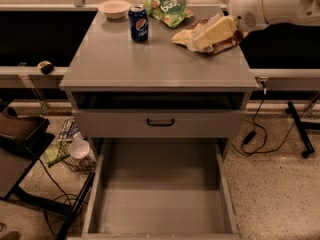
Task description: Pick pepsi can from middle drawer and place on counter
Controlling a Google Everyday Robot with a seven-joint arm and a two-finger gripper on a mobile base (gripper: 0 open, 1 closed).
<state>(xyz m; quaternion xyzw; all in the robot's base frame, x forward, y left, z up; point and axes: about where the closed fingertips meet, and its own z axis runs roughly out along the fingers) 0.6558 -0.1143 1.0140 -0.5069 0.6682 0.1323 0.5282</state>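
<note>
The pepsi can [138, 23] stands upright on the grey counter [150, 59], near its back edge and left of centre. It is dark blue with a silver top. My gripper [216, 31] is the cream-coloured end of the white arm [270, 4]. It hovers over the counter's back right corner, above a brown snack bag, well to the right of the can and apart from it. The drawer with the black handle [160, 122] is pushed in. The bottom drawer [160, 194] is pulled out and nothing lies in it.
A white bowl [114, 8] and a green snack bag [167, 10] sit at the counter's back edge beside the can. A brown snack bag [192, 38] lies at the back right. On the floor there is a cup [80, 149] to the left, and cables and a black stand [300, 134] to the right.
</note>
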